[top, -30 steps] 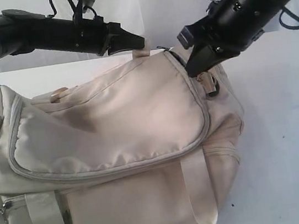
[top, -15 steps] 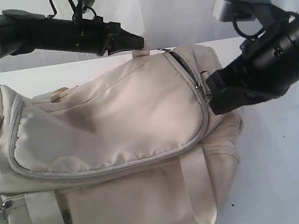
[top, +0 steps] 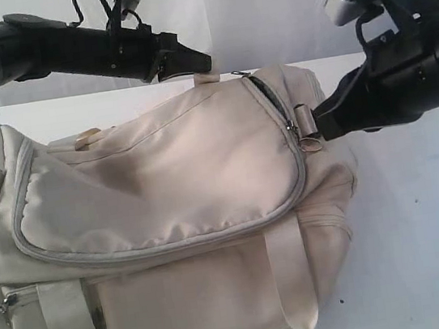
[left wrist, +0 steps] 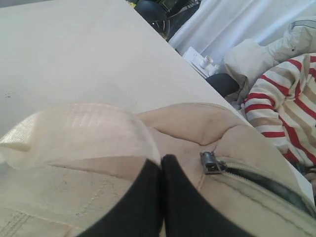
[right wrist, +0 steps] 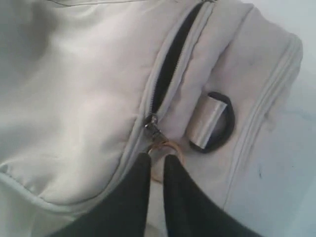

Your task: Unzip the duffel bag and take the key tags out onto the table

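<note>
Right tool [top: 318, 124], held near level, perhaps touches the zipper ring [right wrist: 168, 143].

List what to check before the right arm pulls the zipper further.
1. Travel of the zipper slider: ok, partway along, with a short dark gap behind it.
2. Pinch on the pull ring, which sits at the tips of the right gripper: cannot tell.
3. Hold of the left gripper, shut beside the webbing loop: cannot tell.
4. Opening of the duffel bag wide enough to reach in: not ok, most of the zipper is closed.
5. Sight of the key tags: not ok, none visible.
</note>
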You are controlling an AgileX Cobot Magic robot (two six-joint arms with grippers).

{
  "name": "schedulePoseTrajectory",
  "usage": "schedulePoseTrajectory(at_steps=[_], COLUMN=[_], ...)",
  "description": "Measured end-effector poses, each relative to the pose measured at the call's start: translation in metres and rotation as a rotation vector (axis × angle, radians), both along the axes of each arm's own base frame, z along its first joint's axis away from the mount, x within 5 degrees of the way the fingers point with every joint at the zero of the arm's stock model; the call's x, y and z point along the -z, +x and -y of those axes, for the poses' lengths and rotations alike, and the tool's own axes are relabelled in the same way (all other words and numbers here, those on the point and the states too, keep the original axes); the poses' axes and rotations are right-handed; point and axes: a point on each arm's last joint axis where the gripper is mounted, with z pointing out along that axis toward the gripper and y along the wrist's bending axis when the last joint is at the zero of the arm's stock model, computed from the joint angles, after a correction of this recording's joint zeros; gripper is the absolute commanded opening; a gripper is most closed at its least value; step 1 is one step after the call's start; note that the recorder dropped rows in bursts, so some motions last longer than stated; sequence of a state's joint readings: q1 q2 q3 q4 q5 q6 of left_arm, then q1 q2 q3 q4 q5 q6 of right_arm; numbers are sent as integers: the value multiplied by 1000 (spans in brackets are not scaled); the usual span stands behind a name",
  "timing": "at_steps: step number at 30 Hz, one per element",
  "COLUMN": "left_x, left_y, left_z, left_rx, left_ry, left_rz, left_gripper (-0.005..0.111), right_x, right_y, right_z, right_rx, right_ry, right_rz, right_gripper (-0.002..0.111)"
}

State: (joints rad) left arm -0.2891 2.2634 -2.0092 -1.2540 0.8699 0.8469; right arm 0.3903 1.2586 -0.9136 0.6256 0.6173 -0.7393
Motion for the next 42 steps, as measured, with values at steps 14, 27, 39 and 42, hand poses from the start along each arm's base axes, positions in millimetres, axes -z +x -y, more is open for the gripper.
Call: schedulePoseTrajectory(at_steps=[14, 27, 39, 42], left_x=[0, 0, 0, 0], left_y=[0, 0, 0, 0], left_z=[0, 0, 0, 0], left_rx=[0, 0, 0, 0], left_ry=[0, 0, 0, 0], left_rz=[0, 0, 0, 0], left_gripper=[0, 0, 0, 0], right_x=[43, 54, 42, 29], right_y=[29, 32, 29, 20], right_z=[-11, -17, -15, -12], right_rx=[100, 128, 132, 109], right_ry=[18, 75, 93, 90], right_rz=[-172, -266, -220, -182], right_gripper=[52, 16, 0, 0])
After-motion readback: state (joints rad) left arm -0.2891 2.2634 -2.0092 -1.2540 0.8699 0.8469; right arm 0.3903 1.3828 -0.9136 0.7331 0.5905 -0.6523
